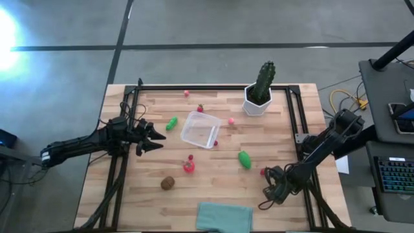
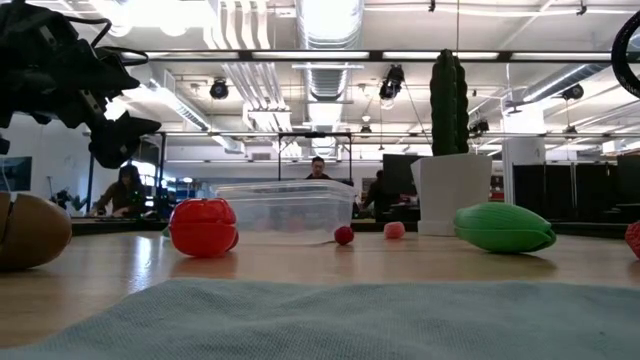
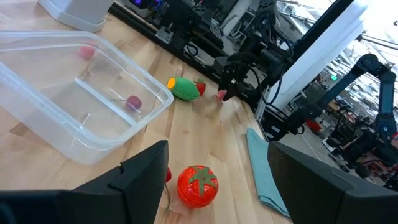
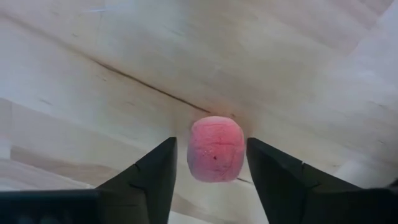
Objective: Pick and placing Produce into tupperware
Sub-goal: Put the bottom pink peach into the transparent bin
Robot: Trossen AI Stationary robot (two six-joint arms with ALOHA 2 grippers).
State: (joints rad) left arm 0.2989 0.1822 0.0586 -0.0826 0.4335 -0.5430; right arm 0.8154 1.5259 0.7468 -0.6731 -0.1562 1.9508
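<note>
**Produce scattered on the desk**

Left tool (image 1: pixel 157 136) hovers spread, just left of the empty tupperware (image 1: pixel 200 129). Right tool (image 4: pixel 210 163), spread, brackets a pink piece (image 4: pixel 215 148) on the desk (image 1: pixel 284 139), fingers not touching it.

A light butcher-block table (image 1: pixel 213 188) carries everything. Near its centre sits the clear tupperware (image 1: pixel 200 129). A white hexagonal pot with a cactus (image 1: pixel 259 98) stands at 2 o'clock from it. A green pod (image 1: pixel 171 123) lies at 9 o'clock, another green pod (image 1: pixel 244 159) at 4 o'clock, a red tomato (image 1: pixel 188 166) at 6 o'clock, a brown kiwi (image 1: pixel 168 183) at 7 o'clock. A teal cloth (image 1: pixel 224 216) lies at the near edge.
</note>
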